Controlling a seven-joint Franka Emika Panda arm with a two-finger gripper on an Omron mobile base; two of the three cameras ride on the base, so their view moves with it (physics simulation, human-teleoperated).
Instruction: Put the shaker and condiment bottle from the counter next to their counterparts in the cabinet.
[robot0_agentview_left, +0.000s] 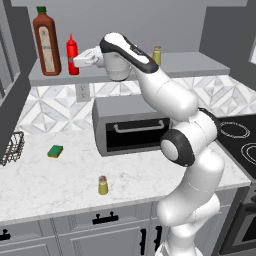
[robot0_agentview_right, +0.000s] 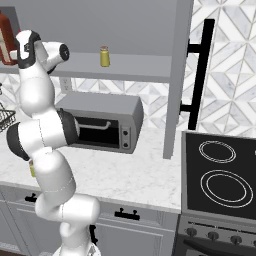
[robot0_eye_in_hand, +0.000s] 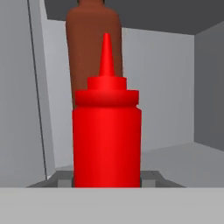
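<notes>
Ketchup-red squeeze bottle (robot0_agentview_left: 73, 54) stands upright on the cabinet shelf (robot0_agentview_left: 200, 64), just beside the tall brown sauce bottle (robot0_agentview_left: 46, 43), with the end effector (robot0_agentview_left: 76, 61) closed narrow around its lower body. It looks light, with soft plastic walls that would give under a hard pinch and a smooth, slippery skin; the straight body below the shoulder is the sound place to hold, never the pointed nozzle. One olive shaker (robot0_agentview_left: 103, 185) waits on the countertop (robot0_agentview_left: 50, 175); small, rigid and easily toppled, it is best gripped around its middle. Its twin (robot0_agentview_left: 157, 55) sits farther along the shelf.
</notes>
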